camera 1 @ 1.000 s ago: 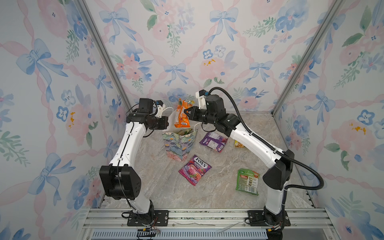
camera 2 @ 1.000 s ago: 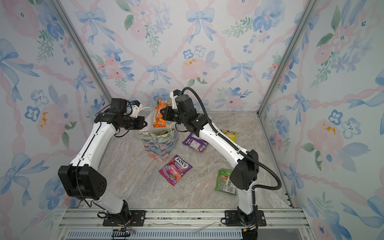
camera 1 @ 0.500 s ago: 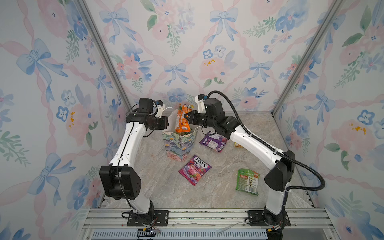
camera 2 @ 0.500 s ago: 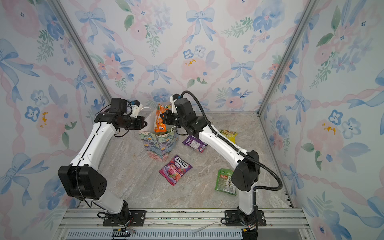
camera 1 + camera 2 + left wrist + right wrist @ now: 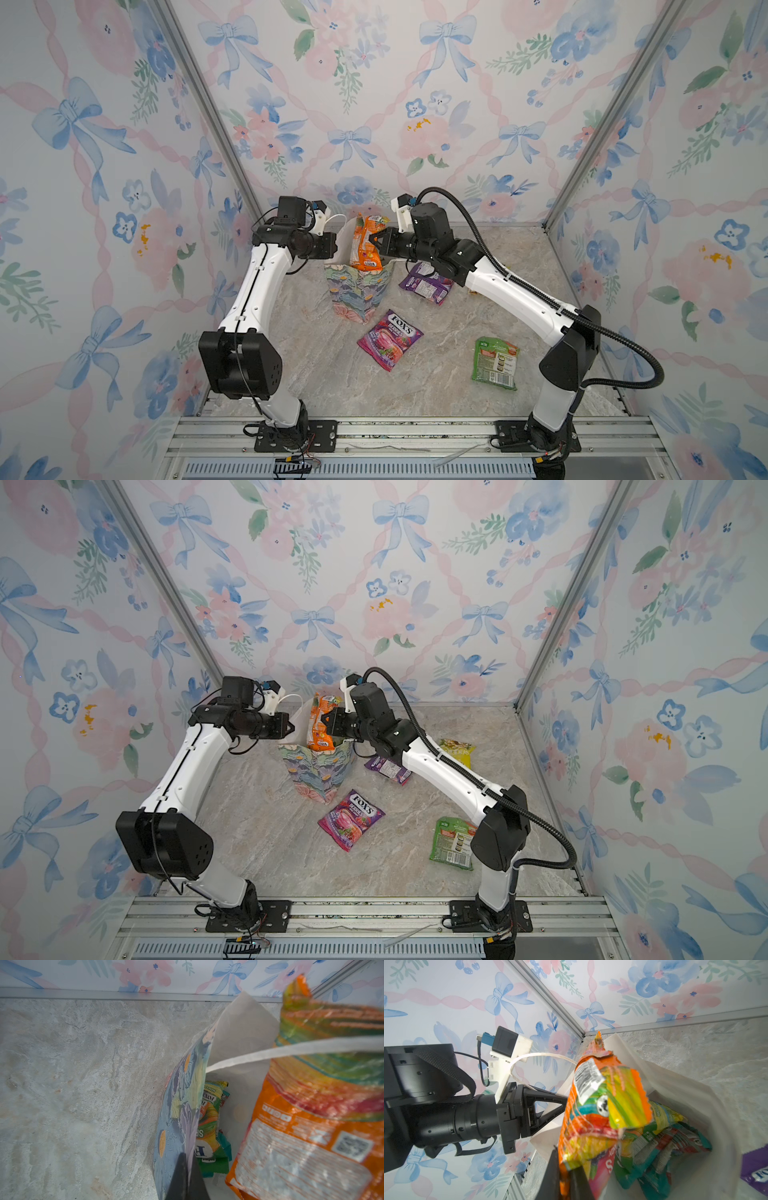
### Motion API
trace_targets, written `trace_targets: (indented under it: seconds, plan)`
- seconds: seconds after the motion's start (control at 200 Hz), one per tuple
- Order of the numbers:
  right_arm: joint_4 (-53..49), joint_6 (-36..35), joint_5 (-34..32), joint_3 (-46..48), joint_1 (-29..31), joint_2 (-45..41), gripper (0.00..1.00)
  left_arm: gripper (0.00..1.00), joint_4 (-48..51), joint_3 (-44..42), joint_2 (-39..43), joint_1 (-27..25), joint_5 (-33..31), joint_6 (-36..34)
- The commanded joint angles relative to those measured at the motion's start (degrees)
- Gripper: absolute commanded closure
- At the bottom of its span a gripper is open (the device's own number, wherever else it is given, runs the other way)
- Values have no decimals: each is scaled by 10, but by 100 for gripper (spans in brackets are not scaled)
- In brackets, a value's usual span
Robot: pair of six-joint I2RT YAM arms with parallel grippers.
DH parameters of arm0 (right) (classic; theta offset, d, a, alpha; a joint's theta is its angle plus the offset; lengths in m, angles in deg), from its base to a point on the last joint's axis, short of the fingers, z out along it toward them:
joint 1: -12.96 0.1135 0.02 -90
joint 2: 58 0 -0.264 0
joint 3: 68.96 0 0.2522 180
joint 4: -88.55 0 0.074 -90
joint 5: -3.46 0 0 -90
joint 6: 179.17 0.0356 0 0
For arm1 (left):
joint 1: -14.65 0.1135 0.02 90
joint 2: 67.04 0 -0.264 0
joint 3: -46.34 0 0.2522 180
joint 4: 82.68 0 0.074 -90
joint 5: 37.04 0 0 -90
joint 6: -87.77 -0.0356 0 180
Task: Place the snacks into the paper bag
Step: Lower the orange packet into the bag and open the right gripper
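Orange packet (image 5: 360, 230) upright, long axis vertical

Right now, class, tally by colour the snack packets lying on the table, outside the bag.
Purple packets: 2
Green packet: 1
Yellow packet: 1
Total: 4

A robot test cell rather than a lived-in room, with printed wall panels (image 5: 374, 83) of bows and flowers meeting at bare aluminium posts (image 5: 205, 104); the marble-look bench (image 5: 332, 374) ends at its near edge in a slotted metal rail (image 5: 415, 432); the left arm (image 5: 257, 291) and the right arm (image 5: 519, 299) are bolted there.
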Motion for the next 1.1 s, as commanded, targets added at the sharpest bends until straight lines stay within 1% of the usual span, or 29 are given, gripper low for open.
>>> trace_targets:
  seconds: [0.0, 0.26, 0.415, 0.55, 0.72, 1.095]
  plan:
    - [35, 11, 11, -19, 14, 8, 100, 100, 15, -10, 16, 5, 0, -7]
    - [22, -4, 9, -54, 24, 36, 100, 100, 15, -10, 17, 5, 2, -8]
    - [4, -13, 11, -82, 20, 59, 100, 100, 15, -10, 18, 5, 2, -7]
    - [-1, -10, 15, -88, 11, 69, 100, 100, 15, -9, 18, 5, 1, -8]
    - [15, 2, 18, -54, 10, 49, 100, 100, 15, -10, 19, 5, 2, -8]
    - [52, 17, -3, 54, 11, -22, 100, 100, 15, -11, 19, 5, 0, -7]
